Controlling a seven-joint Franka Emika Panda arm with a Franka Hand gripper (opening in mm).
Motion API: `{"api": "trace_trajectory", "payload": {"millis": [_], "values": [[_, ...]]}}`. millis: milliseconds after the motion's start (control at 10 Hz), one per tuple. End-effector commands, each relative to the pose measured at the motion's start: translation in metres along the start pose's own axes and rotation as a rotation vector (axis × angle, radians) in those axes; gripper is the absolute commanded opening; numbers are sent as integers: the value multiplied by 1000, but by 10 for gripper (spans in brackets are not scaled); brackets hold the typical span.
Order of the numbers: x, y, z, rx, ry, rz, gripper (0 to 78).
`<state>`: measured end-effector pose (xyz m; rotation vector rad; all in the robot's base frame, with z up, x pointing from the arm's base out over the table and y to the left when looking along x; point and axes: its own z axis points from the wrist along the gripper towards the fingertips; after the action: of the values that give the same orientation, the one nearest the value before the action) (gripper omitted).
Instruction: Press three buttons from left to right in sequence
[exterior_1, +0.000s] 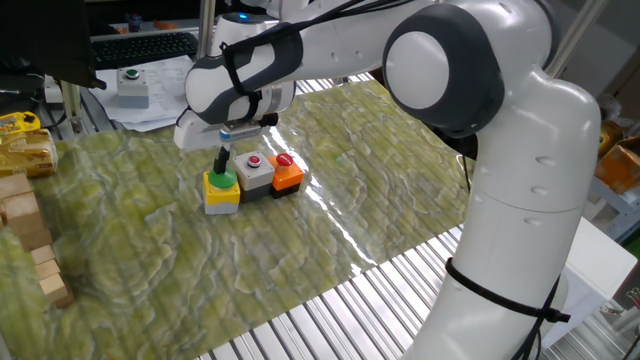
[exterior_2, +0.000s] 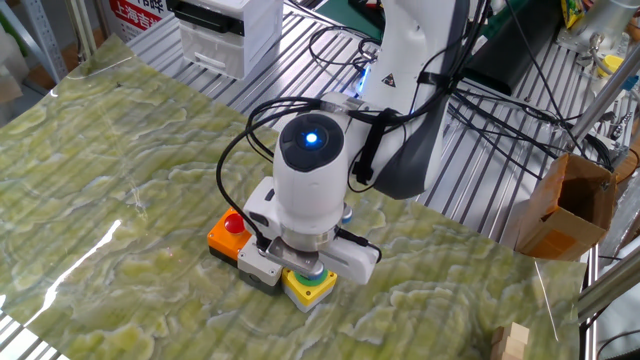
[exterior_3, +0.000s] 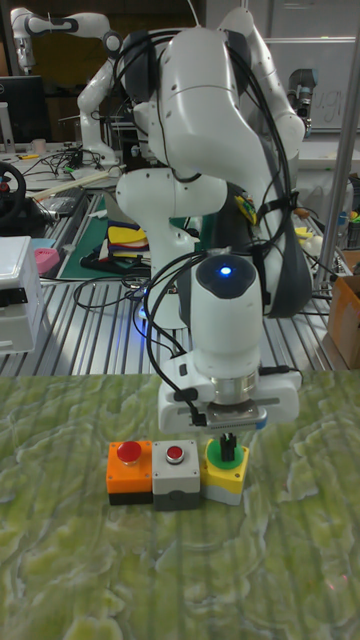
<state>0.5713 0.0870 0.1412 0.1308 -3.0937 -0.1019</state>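
Three buttons stand in a row on the green mat. The yellow box with green cap (exterior_1: 221, 190) (exterior_2: 311, 286) (exterior_3: 225, 472) is at the left end in one fixed view. The grey box with small red cap (exterior_1: 255, 172) (exterior_2: 257, 263) (exterior_3: 176, 473) is in the middle. The orange box with red cap (exterior_1: 287, 174) (exterior_2: 226, 235) (exterior_3: 130, 472) ends the row. My gripper (exterior_1: 222, 165) (exterior_3: 226, 445) points straight down, fingers shut together, tips resting on the green cap. In the other fixed view the wrist hides the fingertips.
A separate grey box with a green button (exterior_1: 131, 86) sits at the back left beside a keyboard (exterior_1: 140, 46). Wooden blocks (exterior_1: 27, 228) line the mat's left edge. A cardboard box (exterior_2: 563, 206) and a white drawer unit (exterior_2: 226, 30) stand off the mat.
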Motion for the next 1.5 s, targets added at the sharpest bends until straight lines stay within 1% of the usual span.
{"api": "trace_trajectory", "payload": {"millis": [100, 200, 300, 400, 700, 900, 1000, 1100, 1200, 1500], "values": [[13, 5, 10, 12, 33, 9, 14], [11, 6, -13, 12, 38, 12, 14], [10, 6, -32, 10, 61, 12, 14], [12, 3, -41, 9, 71, 10, 14], [18, -2, -48, 14, 73, 8, 14], [31, -11, -61, 10, 73, -2, 14], [33, -12, -63, 12, 68, -1, 14], [40, -17, -69, 12, 64, -4, 14], [43, -20, -72, 12, 63, -4, 14], [44, -19, -71, 12, 68, -13, 14]]}}
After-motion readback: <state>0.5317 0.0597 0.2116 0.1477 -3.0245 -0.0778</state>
